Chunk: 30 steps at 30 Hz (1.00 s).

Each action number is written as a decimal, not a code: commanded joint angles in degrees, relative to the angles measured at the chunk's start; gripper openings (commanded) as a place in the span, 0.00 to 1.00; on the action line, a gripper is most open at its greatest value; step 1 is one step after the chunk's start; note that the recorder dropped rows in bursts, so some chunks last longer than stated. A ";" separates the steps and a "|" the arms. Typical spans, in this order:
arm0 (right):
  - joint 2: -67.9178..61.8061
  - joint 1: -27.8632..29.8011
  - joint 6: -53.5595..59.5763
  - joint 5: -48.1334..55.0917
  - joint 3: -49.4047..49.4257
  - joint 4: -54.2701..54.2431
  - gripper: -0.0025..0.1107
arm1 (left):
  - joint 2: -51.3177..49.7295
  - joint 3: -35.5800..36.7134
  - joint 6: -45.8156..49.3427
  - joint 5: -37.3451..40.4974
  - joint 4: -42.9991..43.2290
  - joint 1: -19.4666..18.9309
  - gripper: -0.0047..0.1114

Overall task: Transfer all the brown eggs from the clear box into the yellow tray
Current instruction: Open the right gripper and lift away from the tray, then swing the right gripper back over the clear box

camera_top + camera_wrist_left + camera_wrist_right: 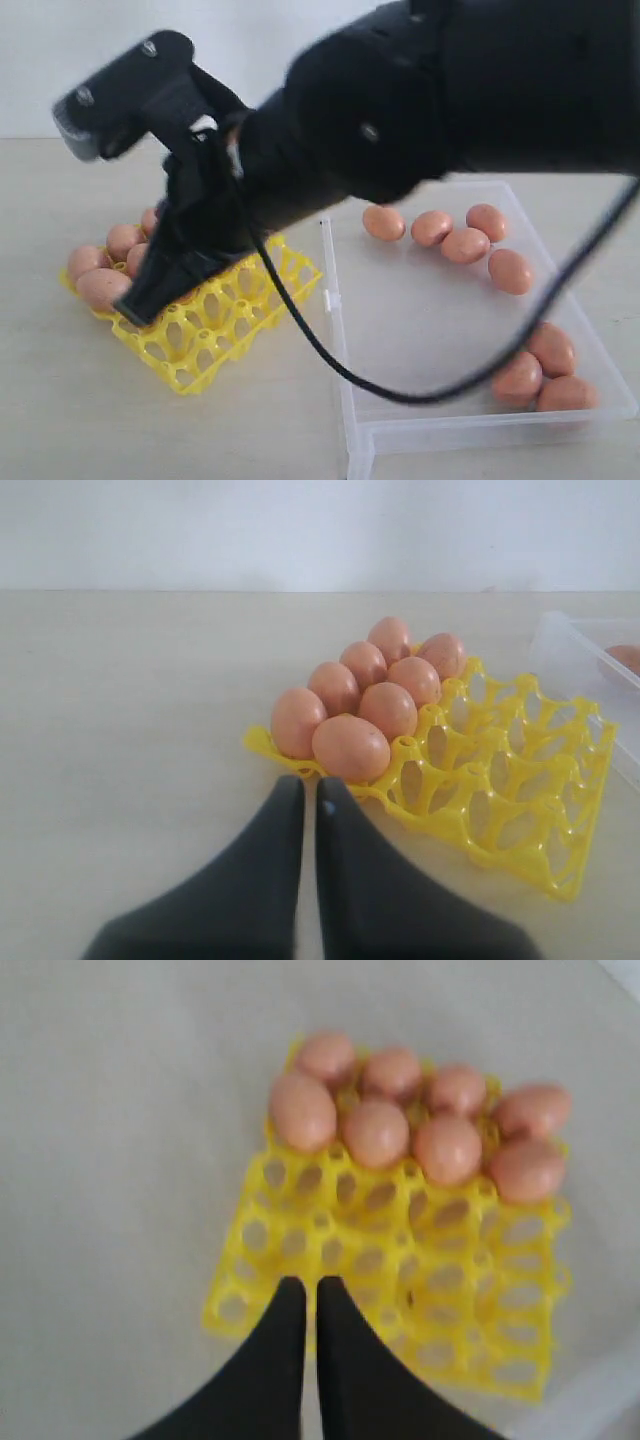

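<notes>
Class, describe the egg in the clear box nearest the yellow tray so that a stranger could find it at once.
Find the clear box right of the yellow tray in the exterior view. At its far end lies a cluster of five brown eggs. The wanted egg is the cluster's end one on the tray's side.

Bright, soft, even light covers the pale bench (60,400); shadows are faint. In the exterior view the black arm (450,90) near the lens is heavily blurred. The right wrist view is soft all over, smearing the yellow tray (400,1290) and brown eggs (375,1130); the left wrist view is sharper.
</notes>
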<state>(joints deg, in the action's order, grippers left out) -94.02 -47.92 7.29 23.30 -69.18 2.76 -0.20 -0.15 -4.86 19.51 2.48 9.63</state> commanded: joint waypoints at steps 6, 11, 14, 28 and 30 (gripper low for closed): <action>13.28 -0.57 -49.26 28.58 18.52 46.00 0.02 | 0.20 0.15 -0.06 -0.17 -0.16 0.26 0.08; 12.60 2.82 -49.53 29.67 17.74 47.33 0.07 | 0.20 0.15 -0.06 -0.17 -0.16 0.26 0.08; 9.15 11.78 -48.04 30.01 14.93 42.74 0.18 | 0.20 0.15 -0.06 -0.17 -0.16 0.26 0.08; -10.90 30.80 -14.43 37.24 -7.52 11.78 0.46 | 0.20 0.15 -0.06 -0.17 -0.16 0.26 0.08; -12.64 30.80 -15.11 35.21 -8.12 13.03 0.46 | 0.20 0.15 -0.06 -0.17 -0.16 0.26 0.08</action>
<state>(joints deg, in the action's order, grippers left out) -104.94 -17.43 -7.90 60.63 -76.04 14.74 -0.20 -0.15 -4.86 19.51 2.48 9.63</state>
